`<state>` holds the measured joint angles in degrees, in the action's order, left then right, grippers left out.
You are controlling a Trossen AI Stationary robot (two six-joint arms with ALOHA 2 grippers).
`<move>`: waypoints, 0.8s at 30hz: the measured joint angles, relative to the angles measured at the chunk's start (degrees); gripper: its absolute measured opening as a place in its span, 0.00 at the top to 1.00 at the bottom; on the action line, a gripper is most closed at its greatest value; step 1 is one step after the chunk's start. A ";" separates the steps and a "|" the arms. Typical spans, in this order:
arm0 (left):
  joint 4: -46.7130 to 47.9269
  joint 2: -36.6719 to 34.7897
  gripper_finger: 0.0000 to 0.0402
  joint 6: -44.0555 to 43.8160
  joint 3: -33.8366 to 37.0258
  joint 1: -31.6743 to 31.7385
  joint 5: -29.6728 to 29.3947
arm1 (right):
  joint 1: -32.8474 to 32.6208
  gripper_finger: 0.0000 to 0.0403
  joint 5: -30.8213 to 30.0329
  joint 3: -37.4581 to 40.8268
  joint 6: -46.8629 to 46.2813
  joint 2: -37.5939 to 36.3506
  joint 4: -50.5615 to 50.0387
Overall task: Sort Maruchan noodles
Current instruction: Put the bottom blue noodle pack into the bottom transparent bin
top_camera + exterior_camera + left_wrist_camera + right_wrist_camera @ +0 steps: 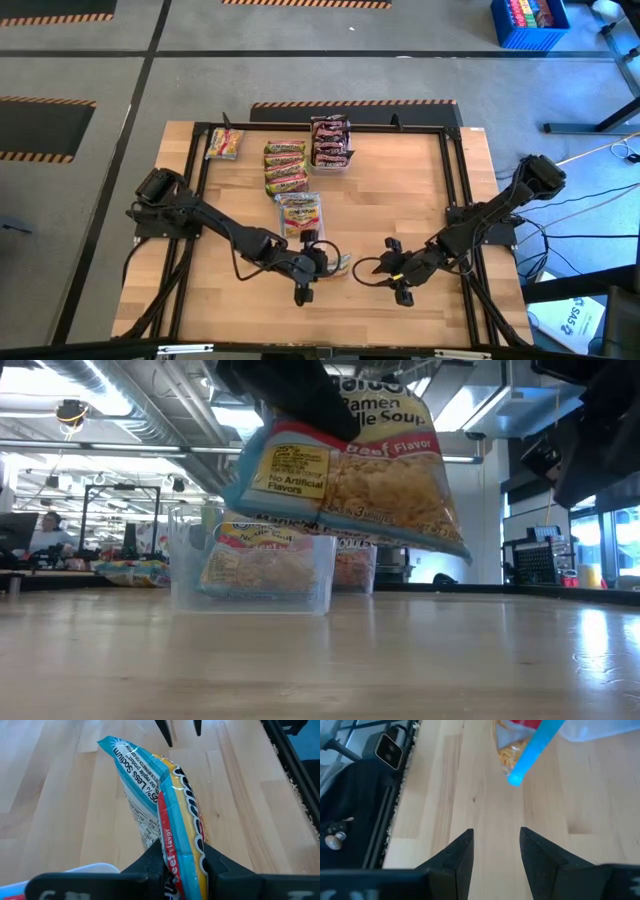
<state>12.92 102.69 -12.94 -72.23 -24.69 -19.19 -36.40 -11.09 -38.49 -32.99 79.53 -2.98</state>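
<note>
A blue, yellow and red beef-flavour Maruchan noodle packet (350, 470) hangs above the table's near middle, with my left gripper (328, 263) shut on it. My right gripper (372, 270) stands open just to the packet's right, pointing at it, with nothing between its fingers; the packet's blue edge (532, 752) shows ahead of them. Farther back, a clear tray (300, 214) holds a yellow packet, green-and-orange packets (285, 165) lie in a stack, dark brown-red packets (330, 142) fill another tray, and a yellow-pink packet (224, 143) lies at the far left. My left gripper pinches the packet between its two fingers (150, 862), one on each flat face, at the packet's upper end (175, 857). The fingers come slanting down from the table's left. The packet juts out beyond them, bowed and tilted, clear of the table.
A black frame (452, 180) runs around the wooden table top. Bare wood lies on the right half and along the near edge. A blue bin (528, 22) stands on the floor at the far right.
</note>
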 joint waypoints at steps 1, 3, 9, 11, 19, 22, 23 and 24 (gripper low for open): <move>0.01 -0.01 0.87 0.04 0.00 0.00 -0.01 | 0.00 0.65 0.00 0.04 0.01 0.00 -0.11; 0.01 0.00 0.87 0.04 0.00 0.00 -0.08 | 0.00 0.65 -0.06 0.04 0.01 0.00 0.02; 0.06 -0.03 0.87 0.08 0.00 0.00 -1.09 | 0.00 0.65 -1.48 0.04 0.23 0.00 -0.07; 1.02 -0.86 0.87 0.08 0.00 -0.03 -1.39 | 0.00 0.65 -1.50 0.04 0.23 0.00 -0.07; 4.70 -7.03 0.87 0.94 -0.04 -1.45 -5.89 | 0.00 0.65 -1.42 0.01 0.25 0.02 -0.11; 7.71 -9.30 0.87 1.18 -0.04 -2.09 -8.51 | 0.00 0.65 -1.42 0.01 0.27 0.02 -0.11; 8.72 -9.96 0.87 1.18 -0.04 -2.23 -9.48 | 0.00 0.65 -1.42 0.01 0.26 0.02 -0.10; 9.65 -10.63 0.87 1.19 -0.04 -2.39 -10.35 | 0.00 0.65 -1.42 0.01 0.28 0.02 -0.11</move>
<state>22.57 92.06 -11.75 -72.27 -27.07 -29.54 -36.40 -12.51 -38.48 -32.71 79.55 -3.09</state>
